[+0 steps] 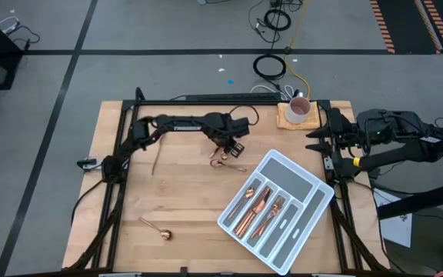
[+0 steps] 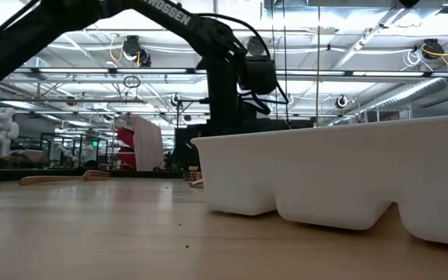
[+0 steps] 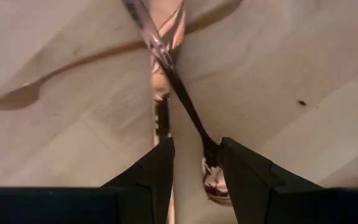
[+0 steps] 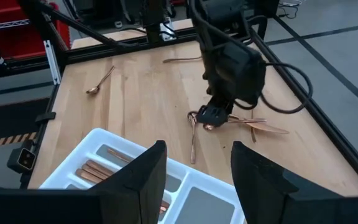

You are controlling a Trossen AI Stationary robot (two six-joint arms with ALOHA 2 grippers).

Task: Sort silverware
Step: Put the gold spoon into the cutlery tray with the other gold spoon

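Left gripper: we see it down on the loose rose-gold cutlery pile — fingers still part open around one thin copper piece.
Right gripper: parked off the table's edge — jaws apart.

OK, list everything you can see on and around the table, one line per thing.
cutlery tray: one, grey-white, divided, angled on the table's right half.
silverware in the tray: several pieces, copper, in its left-hand compartments.
loose pile of silverware: a few pieces, copper, mid-table under the left gripper.
spoon: one, copper, alone near the front left.
thin utensil: one, dull, lying left of the pile; type unclear.
mug: one, white with pink inside, on a wooden coaster at the back edge.
cables: dark coils on the grey floor behind.
left gripper: fingers down around a piece in the pile.
right gripper: open, parked at the table's right edge.
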